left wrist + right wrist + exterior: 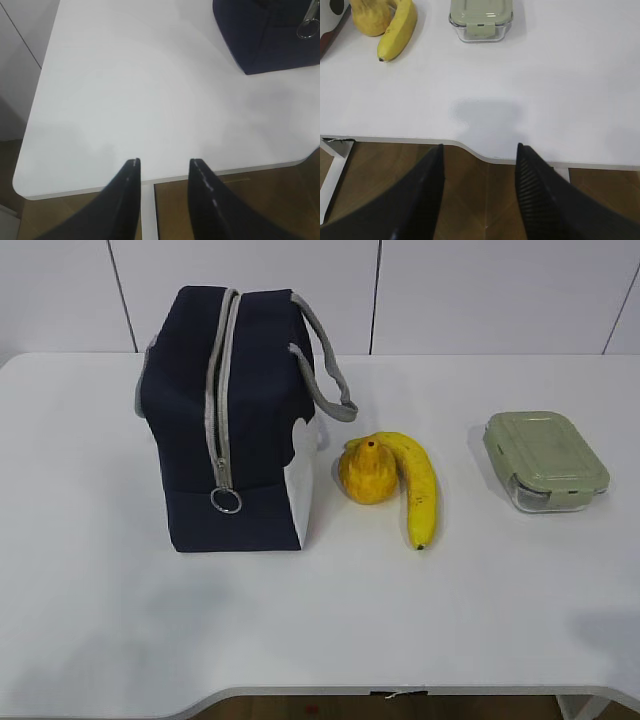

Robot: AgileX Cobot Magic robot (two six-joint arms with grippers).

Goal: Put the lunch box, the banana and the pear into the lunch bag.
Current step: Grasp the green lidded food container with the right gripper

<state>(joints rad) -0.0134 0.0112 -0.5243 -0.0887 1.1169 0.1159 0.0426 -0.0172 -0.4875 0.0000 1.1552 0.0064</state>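
Observation:
The navy lunch bag [235,420] stands upright on the left of the white table, its grey zipper closed and the ring pull [226,501] hanging at the front. Right of it sits the bumpy yellow-orange pear [367,472], with the banana [418,486] curving against its right side. The lunch box [545,459], clear with a sage-green lid, lies further right. Neither arm shows in the exterior view. My left gripper [163,161] hangs open and empty over the table's front left edge, the bag corner [270,35] far ahead. My right gripper [479,146] is open and empty at the front edge, the lunch box [481,19] ahead.
The table's front edge [400,690] has a curved cut-out. White wall panels stand behind the table. Wooden floor lies below both grippers.

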